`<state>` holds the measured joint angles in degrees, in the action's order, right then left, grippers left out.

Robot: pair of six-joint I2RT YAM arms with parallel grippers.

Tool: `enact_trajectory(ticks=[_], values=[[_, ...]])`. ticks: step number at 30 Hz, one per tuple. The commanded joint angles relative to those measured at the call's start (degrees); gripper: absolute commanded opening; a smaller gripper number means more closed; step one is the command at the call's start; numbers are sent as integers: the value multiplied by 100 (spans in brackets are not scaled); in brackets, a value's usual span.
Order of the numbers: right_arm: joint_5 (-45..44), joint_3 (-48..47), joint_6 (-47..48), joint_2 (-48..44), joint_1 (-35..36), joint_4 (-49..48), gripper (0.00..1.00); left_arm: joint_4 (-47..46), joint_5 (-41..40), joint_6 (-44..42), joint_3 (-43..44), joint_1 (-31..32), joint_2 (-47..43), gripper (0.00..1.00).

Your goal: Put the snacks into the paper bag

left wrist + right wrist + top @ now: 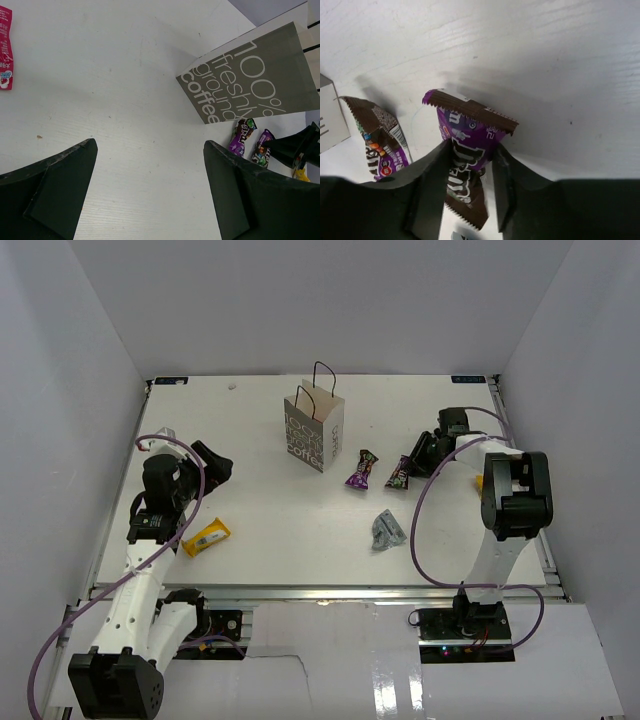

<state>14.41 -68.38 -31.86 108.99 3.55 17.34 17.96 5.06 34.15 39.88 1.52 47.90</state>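
Right hand (472,147) pinching the purple packet (470,120) across its narrow waist, its long axis in line with the arm's reach; we read the paper bag (314,430), upright on the tabletop (280,540), at ten o'clock from it. Left hand (150,190) spread, holding nothing.

Bright, even overhead light fills all three views, with soft, short shadows. The white wood-grain counter (300,530) shows no glare, while the glossy white panel (400,680) by the arm bases does. In the right wrist view the purple wrapped snack packet (465,122) casts a soft grey shadow, and the black fingers (427,200) of the right pincer (472,147) look dark and blurred.
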Motion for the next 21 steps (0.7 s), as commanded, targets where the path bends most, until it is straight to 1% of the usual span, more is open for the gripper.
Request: enact_trajectory(ticks=[1,3,4,6,9,10,11,12,13,15,16,20,21], values=[[-536,26,346,88,-4,-205,40,-73,-23,57,-41,6,-88,98],[-536,105,617,26,-4,-424,33,-73,-14,57,-41,6,-123,98],[-449,123,750,-44,5,-503,26,-73,-5,48,-42,-2,-132,98],[-308,149,1170,-149,-4,-732,23,-82,30,57,-42,6,-158,98],[358,80,1839,-387,-12,-908,16,-117,144,57,-59,6,-167,98],[604,-8,2389,-509,-12,-917,15,-126,188,57,-76,6,-167,98],[1276,-44,2690,-580,-21,-934,14,-160,214,65,-94,6,-176,98],[1701,-79,2998,-633,-21,-935,13,-169,284,83,-103,6,-184,98],[2401,-114,3558,-781,-30,-943,13,-187,311,92,-129,6,-176,98],[2977,-176,3975,-958,-21,-1022,13,-213,364,109,-147,6,-176,98],[3336,-211,4290,-1115,-12,-1049,16,-222,390,109,-164,6,-176,98],[3708,-597,4890,-1397,181,-926,16,-266,426,127,-200,6,-184,98],[3735,-815,4995,-1433,233,-865,16,-266,434,127,-191,6,-184,98]])
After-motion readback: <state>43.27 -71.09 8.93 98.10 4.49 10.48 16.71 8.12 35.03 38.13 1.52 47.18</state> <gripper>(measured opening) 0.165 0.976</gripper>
